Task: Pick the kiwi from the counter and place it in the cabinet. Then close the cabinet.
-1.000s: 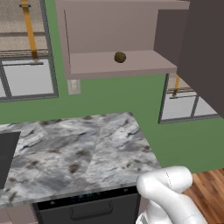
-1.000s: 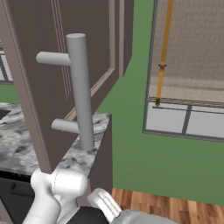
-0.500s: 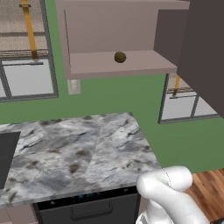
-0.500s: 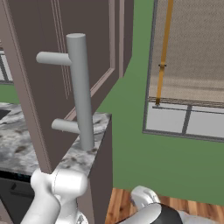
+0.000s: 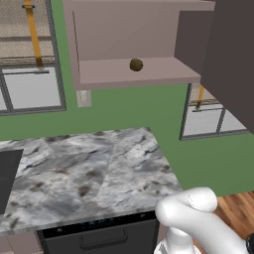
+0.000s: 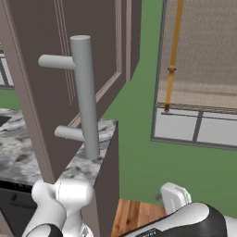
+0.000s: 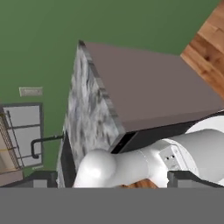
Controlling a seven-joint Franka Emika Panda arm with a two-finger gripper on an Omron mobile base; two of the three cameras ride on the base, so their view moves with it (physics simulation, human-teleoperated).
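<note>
Kiwi (image 5: 136, 64) sitting on the open cabinet (image 5: 134, 74) shelf, door (image 6: 60, 69) hanging open.
The gripper's jaws are standing wide apart, gripping nothing; the counter (image 5: 89, 173) is lying well below the kiwi.

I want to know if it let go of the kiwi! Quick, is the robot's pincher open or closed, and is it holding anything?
Gripper: open and holding nothing; the kiwi sits alone on the cabinet shelf.
</note>
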